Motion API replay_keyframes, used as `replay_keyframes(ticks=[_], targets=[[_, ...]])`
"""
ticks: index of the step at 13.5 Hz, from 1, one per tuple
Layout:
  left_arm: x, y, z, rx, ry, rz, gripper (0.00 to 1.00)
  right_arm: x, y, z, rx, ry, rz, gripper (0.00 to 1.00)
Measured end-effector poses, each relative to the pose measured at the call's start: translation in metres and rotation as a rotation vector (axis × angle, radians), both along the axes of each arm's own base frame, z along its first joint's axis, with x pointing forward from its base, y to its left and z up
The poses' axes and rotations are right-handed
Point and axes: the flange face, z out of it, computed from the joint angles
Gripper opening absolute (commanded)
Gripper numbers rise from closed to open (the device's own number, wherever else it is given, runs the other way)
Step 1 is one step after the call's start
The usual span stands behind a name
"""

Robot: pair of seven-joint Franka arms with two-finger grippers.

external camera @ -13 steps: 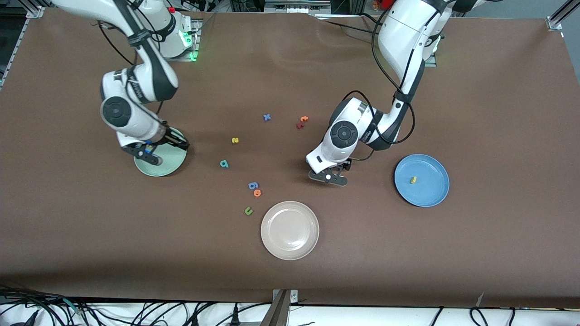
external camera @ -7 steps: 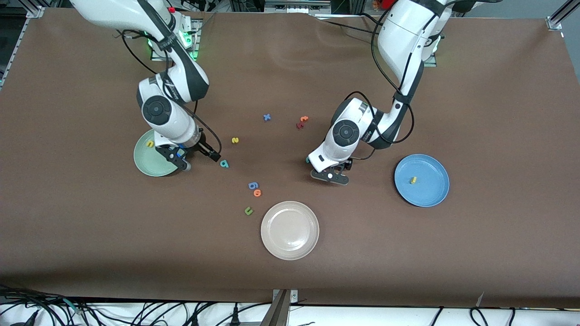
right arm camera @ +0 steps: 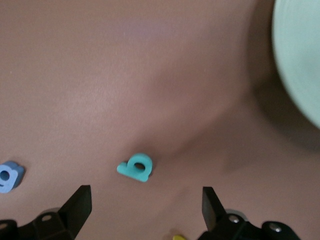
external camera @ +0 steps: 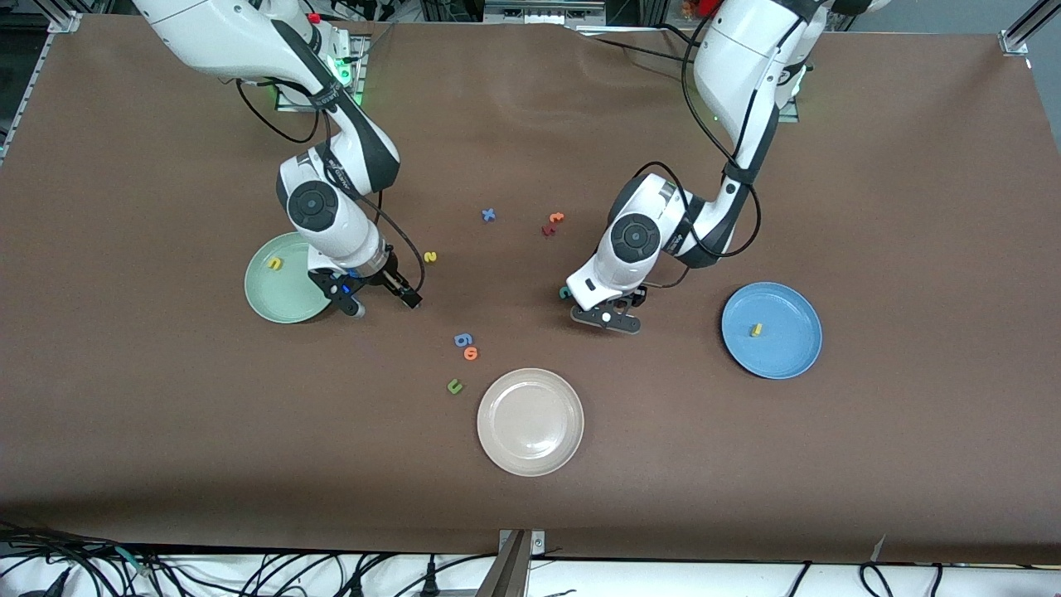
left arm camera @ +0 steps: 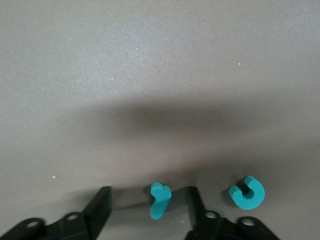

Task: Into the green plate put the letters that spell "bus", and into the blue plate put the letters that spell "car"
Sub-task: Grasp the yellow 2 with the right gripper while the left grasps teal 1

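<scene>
The green plate (external camera: 286,297) holds the yellow "u" (external camera: 274,264), and the blue plate (external camera: 787,352) holds the yellow "a" (external camera: 755,330). My right gripper (external camera: 383,303) hangs open beside the green plate. The teal "b" (right arm camera: 136,167) lies just ahead of this right gripper (right arm camera: 145,192); in the front view a finger hides it. The yellow "s" (external camera: 429,257) lies farther from the front camera. My left gripper (external camera: 605,319) is low over the table. In its wrist view the left gripper (left arm camera: 147,190) straddles the teal "r" (left arm camera: 160,199) with gaps on both sides. The teal "c" (left arm camera: 247,192) lies beside it.
A beige-white plate (external camera: 530,452) sits nearest the front camera. A blue "g" (external camera: 462,339), an orange "o" (external camera: 471,354) and a dark green "u" (external camera: 454,385) lie near it. A blue "x" (external camera: 488,215) and red and orange letters (external camera: 553,222) lie toward the bases.
The right arm swung from over the green plate to the teal "b", leaving the yellow "u" in the plate. The left gripper's fingers narrowed around the "r".
</scene>
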Motion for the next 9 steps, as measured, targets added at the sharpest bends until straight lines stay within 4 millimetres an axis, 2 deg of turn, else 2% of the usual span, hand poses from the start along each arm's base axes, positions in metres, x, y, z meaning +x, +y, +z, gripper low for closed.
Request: replay_keyframes(ticks=[4, 6, 9], targets=[[-0.002, 0.0, 0.002, 0.0, 0.0, -0.002, 0.46, -0.027, 0.043, -0.011, -0.006, 0.023, 0.028, 0.98], [-0.004, -0.002, 0.003, 0.0, 0.0, -0.006, 0.43, -0.035, 0.05, -0.02, -0.012, 0.04, 0.044, 0.97], [-0.01, -0.01, 0.003, -0.001, 0.0, -0.021, 0.37, -0.043, 0.048, -0.031, -0.024, 0.062, 0.052, 0.96]])
